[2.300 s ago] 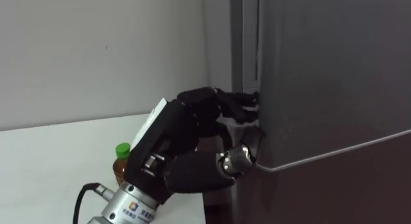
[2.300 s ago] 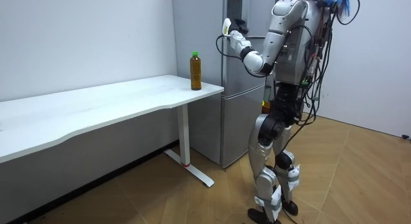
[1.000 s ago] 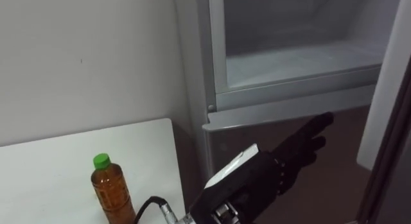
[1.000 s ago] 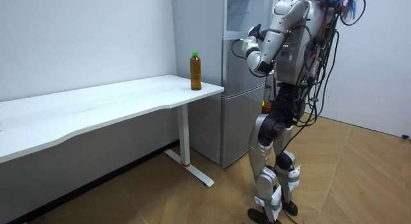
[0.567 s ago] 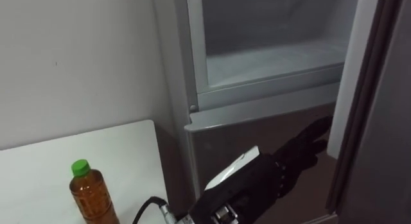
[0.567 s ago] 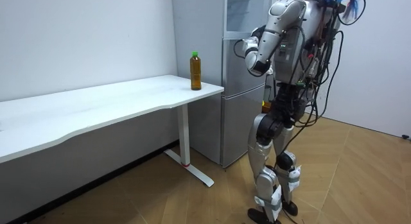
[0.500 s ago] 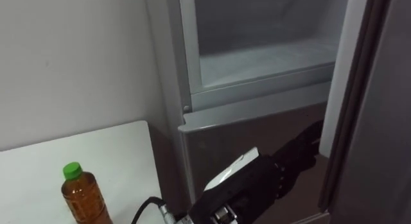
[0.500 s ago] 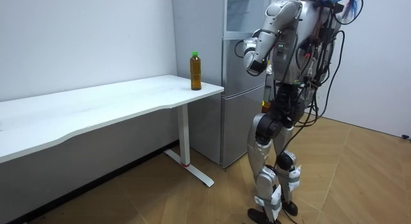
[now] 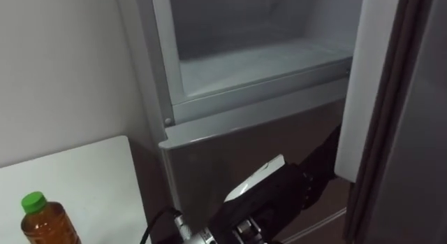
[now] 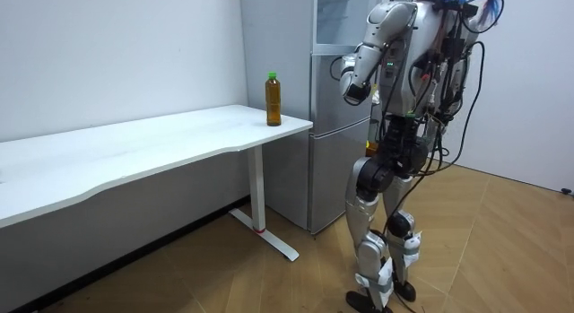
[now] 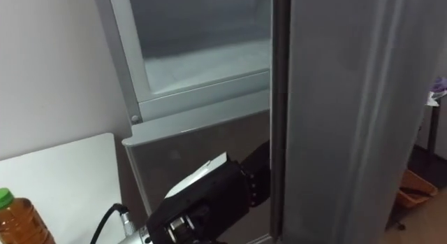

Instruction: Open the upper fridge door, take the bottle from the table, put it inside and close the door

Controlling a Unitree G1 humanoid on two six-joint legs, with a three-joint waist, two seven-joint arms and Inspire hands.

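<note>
1. White wall and a white counter [image 9: 84,174] take the left of the left eye view. The bottle [image 9: 43,221] stands upright on the counter at the lower left corner, green cap on top. The upper fridge [image 9: 258,62] is open, its door [image 9: 398,118] swung out to the right. The left hand [image 9: 279,191] hangs before the lower door [image 9: 230,146], fingers [image 9: 320,160] stretched out and released, grasping nothing.
2. Right eye view: the bottle [image 11: 17,219] lies well apart from the hand [image 11: 216,184], off to its left.
3. Room view: the robot stands facing the fridge, the counter's end on its left. That makes the left hand the nearer one. It probably needs to swing leftward and close round the bottle's vertical body.
</note>
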